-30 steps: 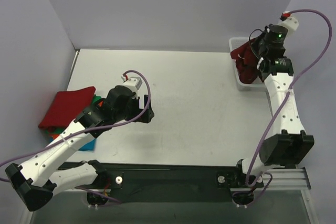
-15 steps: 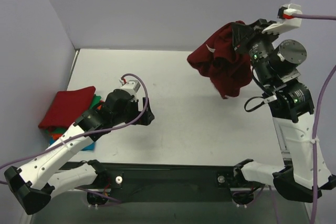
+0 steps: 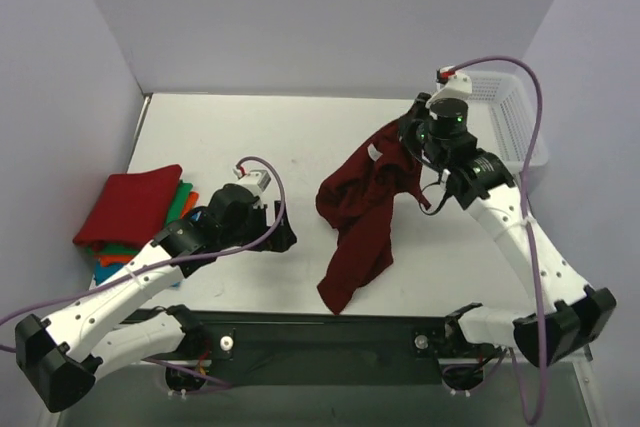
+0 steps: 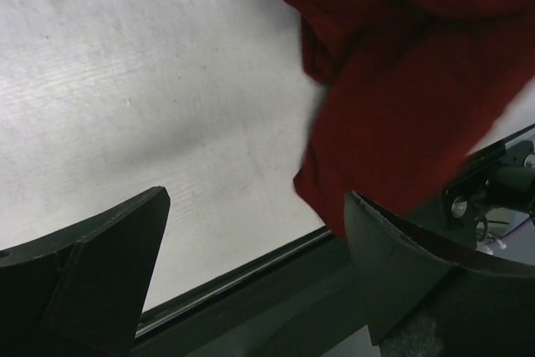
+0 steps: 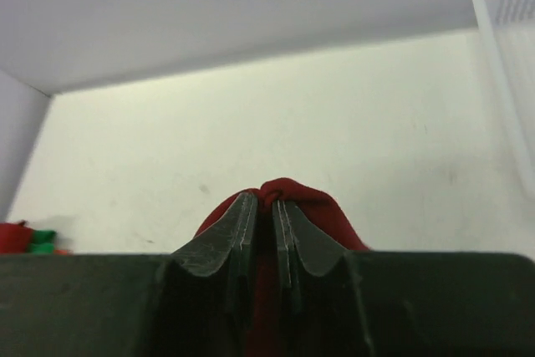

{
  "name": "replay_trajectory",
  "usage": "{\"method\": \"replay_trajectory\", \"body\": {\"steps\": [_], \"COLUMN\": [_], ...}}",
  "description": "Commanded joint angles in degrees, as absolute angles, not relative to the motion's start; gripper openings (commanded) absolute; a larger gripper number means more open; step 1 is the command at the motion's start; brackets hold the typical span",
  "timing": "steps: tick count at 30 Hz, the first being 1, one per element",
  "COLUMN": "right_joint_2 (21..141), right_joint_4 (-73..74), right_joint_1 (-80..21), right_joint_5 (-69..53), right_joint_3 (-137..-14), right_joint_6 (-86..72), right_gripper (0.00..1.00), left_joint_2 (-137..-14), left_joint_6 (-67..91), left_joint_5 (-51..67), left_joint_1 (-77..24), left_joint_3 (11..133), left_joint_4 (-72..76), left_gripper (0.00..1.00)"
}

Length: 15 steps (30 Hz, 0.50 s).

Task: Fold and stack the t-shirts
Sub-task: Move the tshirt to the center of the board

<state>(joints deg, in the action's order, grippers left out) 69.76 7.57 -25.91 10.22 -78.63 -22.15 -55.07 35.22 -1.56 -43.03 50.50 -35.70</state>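
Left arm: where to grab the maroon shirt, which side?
The maroon shirt hangs bunched from the right end effector, its lower end trailing free toward the open left end effector. Probably pinch that lower end, coming from the left arm's side.

The maroon t-shirt (image 4: pixel 401 81) runs off the left wrist view's top edge (its cloth blurred).

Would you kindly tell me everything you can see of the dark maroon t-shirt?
The dark maroon t-shirt is soft cloth, unfolded and crumpled. It hangs from the right gripper, whose jaws are shut on a bunched fold. A pale tag shows near its top. Its lower end trails toward the near edge of the table.
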Motion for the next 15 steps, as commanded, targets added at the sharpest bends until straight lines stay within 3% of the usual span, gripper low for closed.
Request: {"method": "replay_trajectory", "body": {"steps": [1, 9, 13, 14, 15], "right_joint_2": [71.4, 73.8, 69.5, 67.4, 66.3], "right_joint_4": [6.1, 9.0, 9.9, 10.3, 10.5], "right_joint_1": [-21.8, -11.3, -10.5, -10.4, -10.3], "right_joint_5": [10.7, 5.7, 6.0, 6.0, 5.8], "right_joint_3": [-72.7, -58.8, -54.6, -54.1, -53.4], "right_joint_6": [-28.0, -32.9, -33.0, -33.1, -33.0], "right_gripper": [0.12, 0.39, 0.44, 0.44, 0.44], "left_joint_2": [-55.5, -63.6, -72.1, -73.6, -75.1], "left_joint_6": [37.2, 38.5, 38.3, 38.4, 38.4], "left_joint_5": [3.2, -1.1, -6.2, -7.5, -8.1], "left_joint_1": [-44.2, -57.6, -62.4, -63.0, -63.5], "left_joint_3": [47.5, 43.8, 46.1, 46.8, 47.9], "left_joint_4": [-29.5, -21.9, -21.4, -21.5, -21.8], "left_gripper": [0.96, 0.94, 0.91, 0.83, 0.81]}}
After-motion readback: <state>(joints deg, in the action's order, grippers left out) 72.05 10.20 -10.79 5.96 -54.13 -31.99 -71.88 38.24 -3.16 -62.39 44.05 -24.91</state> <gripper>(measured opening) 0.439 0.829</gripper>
